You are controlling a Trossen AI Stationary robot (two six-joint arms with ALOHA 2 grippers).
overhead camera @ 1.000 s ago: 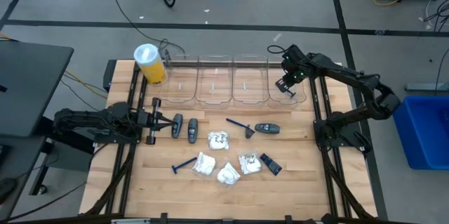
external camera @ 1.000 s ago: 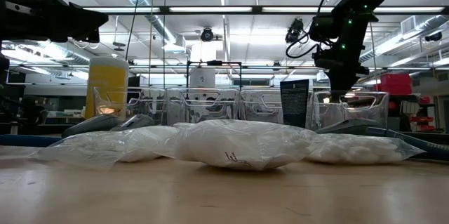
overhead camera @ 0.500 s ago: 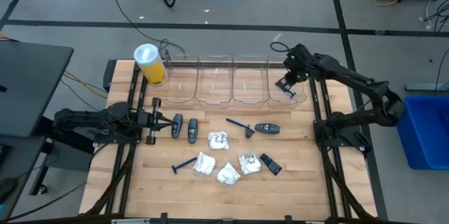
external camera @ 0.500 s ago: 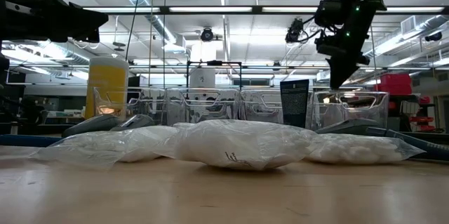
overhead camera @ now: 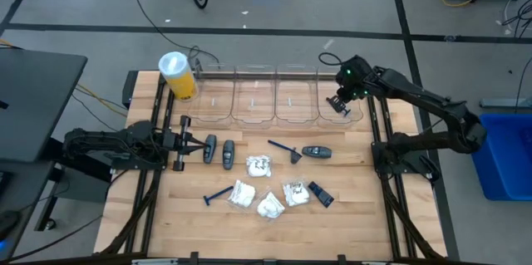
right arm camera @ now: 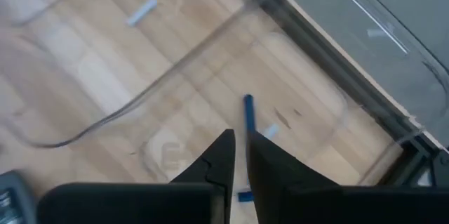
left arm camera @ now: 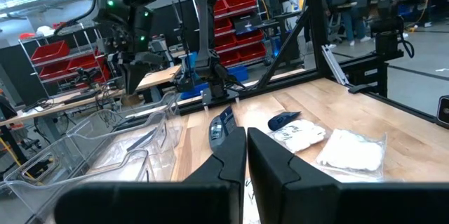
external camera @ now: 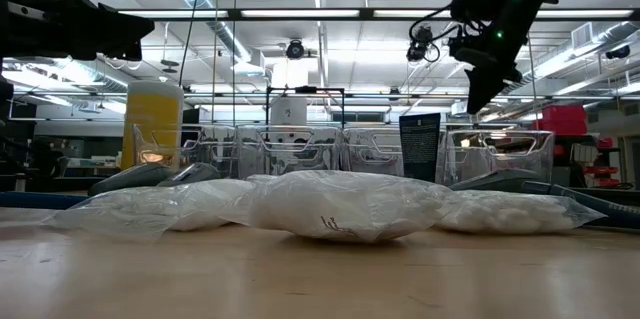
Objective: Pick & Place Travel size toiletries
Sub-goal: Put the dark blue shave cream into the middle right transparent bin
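My right gripper (overhead camera: pixel 337 104) hangs over the rightmost clear bin (overhead camera: pixel 339 90), high above its rim in the low view (external camera: pixel 476 99). It is nearly shut and holds nothing. My left gripper (overhead camera: pixel 190 140) waits shut at the table's left, just short of two dark grey oval pieces (overhead camera: pixel 210 149) (overhead camera: pixel 229 154). On the wood lie two blue razors (overhead camera: pixel 281 147) (overhead camera: pixel 218 194), several white packets (overhead camera: pixel 259 165), a grey oval piece (overhead camera: pixel 317 152) and a dark rectangular piece (overhead camera: pixel 321 194). A thin blue razor lies in the bin below my right gripper. The handle lies beyond the fingertips. The fingers slant down from above, and the razor lies on the bin's floor. The razor's head shows partly between the fingers.
Several clear bins (overhead camera: pixel 274 97) stand in a row along the far edge. The tall yellow cylinder with a white lid (overhead camera: pixel 177 76) stands at the far left corner. Bare wood lies along the near edge (overhead camera: pixel 274 236). Frame posts flank both sides of the table.
My right gripper has risen from about the rim of the rightmost bin to above it, and has tipped a little further from straight down. Nothing on the table has moved.
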